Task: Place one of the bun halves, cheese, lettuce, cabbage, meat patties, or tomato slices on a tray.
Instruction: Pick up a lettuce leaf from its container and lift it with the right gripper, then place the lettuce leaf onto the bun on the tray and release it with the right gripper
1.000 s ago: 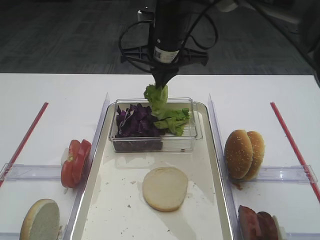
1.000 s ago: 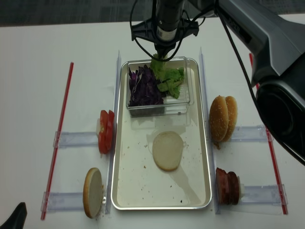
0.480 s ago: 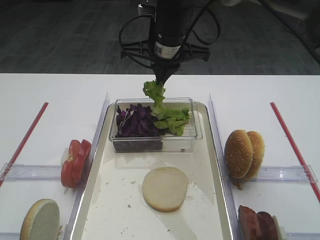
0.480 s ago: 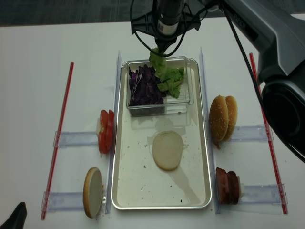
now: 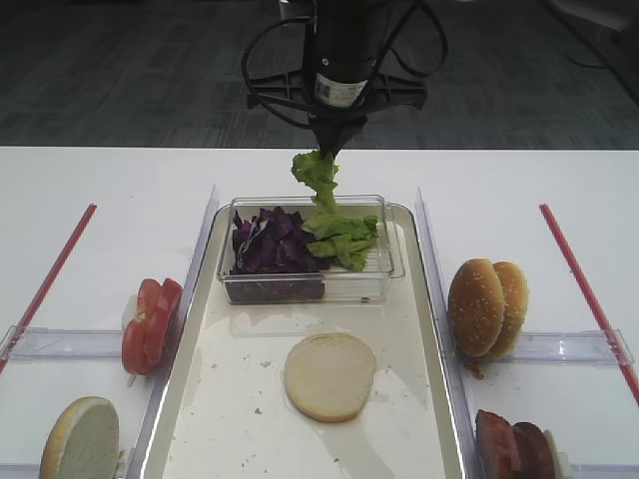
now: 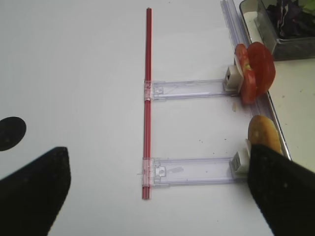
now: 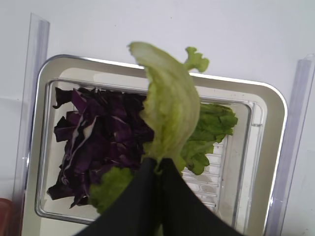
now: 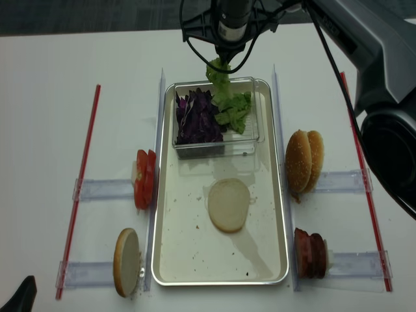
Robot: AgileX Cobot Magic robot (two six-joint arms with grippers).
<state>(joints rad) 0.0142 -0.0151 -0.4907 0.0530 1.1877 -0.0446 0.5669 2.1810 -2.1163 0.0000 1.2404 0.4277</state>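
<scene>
Lighting as I see it: bright, even, overhead; white bench (image 5: pixel 110 190) near overexposed, shadows faint. Soft glare on tray (image 8: pixel 188 260) floor. Right wrist view: end effector (image 7: pixel 158 164) dark, slightly blurred; lettuce (image 7: pixel 170 113) soft-focus. Left wrist corners dark, unfocused.

White matte table (image 5: pixel 120 190) fills most of both overhead views, evenly lit, with soft shadows only. Behind its far edge, along the top of the frame, is dark grey floor (image 5: pixel 130 70) with a fine carpet-like texture; a lighter diagonal streak crosses its upper right corner. No walls, windows or other furniture in view.
</scene>
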